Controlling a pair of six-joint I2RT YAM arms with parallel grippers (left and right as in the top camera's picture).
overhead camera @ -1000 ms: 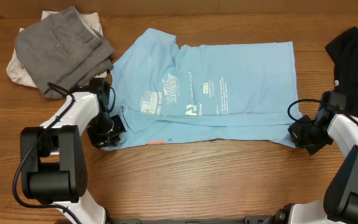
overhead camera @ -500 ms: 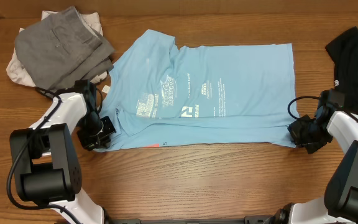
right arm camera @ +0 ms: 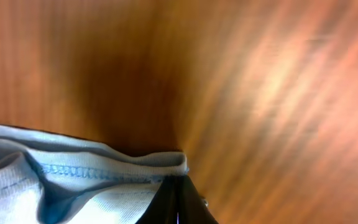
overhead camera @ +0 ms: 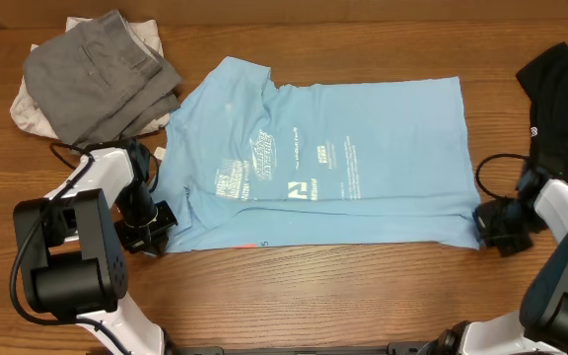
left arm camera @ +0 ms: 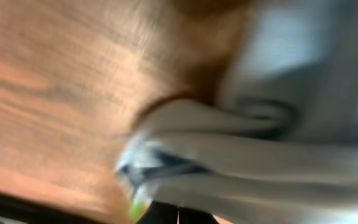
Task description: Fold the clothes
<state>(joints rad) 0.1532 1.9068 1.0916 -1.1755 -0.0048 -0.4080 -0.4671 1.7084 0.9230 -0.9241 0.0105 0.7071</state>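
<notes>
The light blue T-shirt [overhead camera: 323,158] with white print lies across the middle of the wooden table, folded lengthwise. My left gripper [overhead camera: 158,230] is shut on its near left corner. My right gripper [overhead camera: 485,229] is shut on its near right corner. The left wrist view is blurred and shows bunched pale cloth [left arm camera: 260,155] at the jaws. The right wrist view shows the stitched hem [right arm camera: 86,171] pinched between the dark fingers [right arm camera: 176,199]. A grey garment [overhead camera: 102,79] lies on a cream one [overhead camera: 28,110] at the back left. A black garment [overhead camera: 565,84] lies at the back right.
Bare wooden table [overhead camera: 314,296] runs along the front edge below the shirt. Black cables [overhead camera: 486,163] loop from both arms near the shirt's sides.
Both grippers have pulled the shirt's near edge toward the front of the table and slightly outward. The shirt now lies flatter and wider, with its front edge closer to me.
</notes>
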